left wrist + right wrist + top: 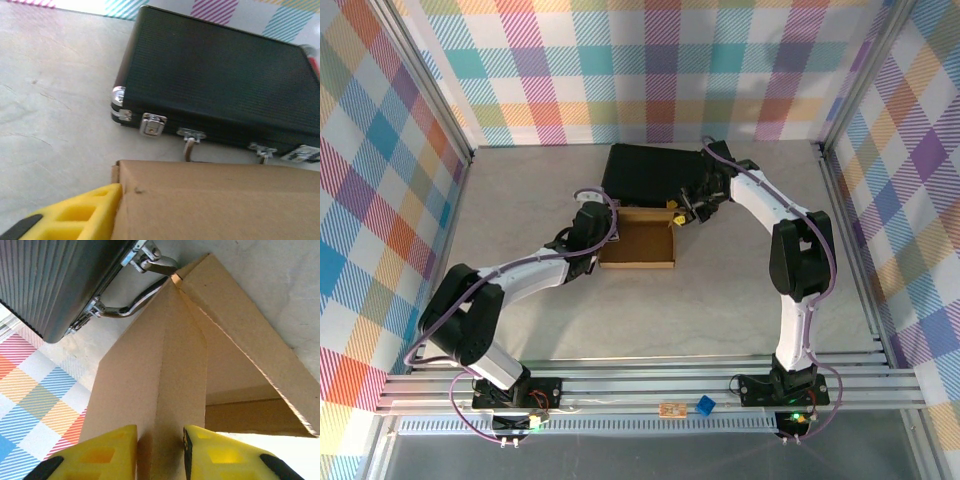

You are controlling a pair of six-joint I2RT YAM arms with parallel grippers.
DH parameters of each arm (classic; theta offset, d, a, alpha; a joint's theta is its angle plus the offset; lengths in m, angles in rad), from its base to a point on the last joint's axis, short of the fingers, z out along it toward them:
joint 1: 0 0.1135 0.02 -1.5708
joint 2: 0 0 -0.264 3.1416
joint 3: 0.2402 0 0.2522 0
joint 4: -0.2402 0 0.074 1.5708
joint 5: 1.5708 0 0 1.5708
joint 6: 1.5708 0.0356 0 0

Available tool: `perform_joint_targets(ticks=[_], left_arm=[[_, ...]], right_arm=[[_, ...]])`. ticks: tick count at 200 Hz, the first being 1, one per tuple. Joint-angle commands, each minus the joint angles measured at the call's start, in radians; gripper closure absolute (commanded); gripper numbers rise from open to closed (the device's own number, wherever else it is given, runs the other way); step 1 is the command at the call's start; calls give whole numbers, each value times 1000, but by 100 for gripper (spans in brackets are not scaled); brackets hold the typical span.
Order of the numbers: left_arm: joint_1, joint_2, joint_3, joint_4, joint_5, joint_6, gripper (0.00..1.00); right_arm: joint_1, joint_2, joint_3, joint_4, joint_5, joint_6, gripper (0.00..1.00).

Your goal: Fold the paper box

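The left pincer (617,215) is at the left wall of the box (637,245); I cannot tell its grip. The box sits mid-bench (520,200), just before the case (650,172). The right pincer (160,434) is closing on its far right wall.

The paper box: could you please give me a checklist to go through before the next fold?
1. Grip of the right gripper on the paper box: not ok yet, the fingers are still closing on one wall.
2. Grip of the left gripper: cannot tell; one yellow finger sits beside the box's left edge.
3. Box resting open side up on the table: ok.
4. Free room behind the box: not ok; the black case lies close behind it, its handle by the box's corner.
5. Every wall folded upright: cannot tell.
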Motion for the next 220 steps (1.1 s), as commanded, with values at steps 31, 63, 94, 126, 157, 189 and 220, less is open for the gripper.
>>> perform_joint_targets(ticks=[31,63,94,126,157,189,220], left_arm=[[-13,-117,1,-49,179,-188,44],[-13,-190,-35,-71,256,-257,34],[-13,-248,-23,-163,329,-335,34],[-13,-288,-31,-225,340,-381,27],[-11,-241,-11,-235,363,-374,34],[-10,-203,5,-253,347,-366,38],[-8,-193,-20,-269,338,-364,46]], right_arm=[[14,-18,-23,11,17,6,75],[13,-22,-35,13,23,4,76],[16,-25,-47,21,23,8,77],[20,-27,-51,26,26,11,77],[28,-32,-56,34,26,20,76],[31,-30,-52,37,25,21,74],[31,-31,-53,39,27,16,71]])
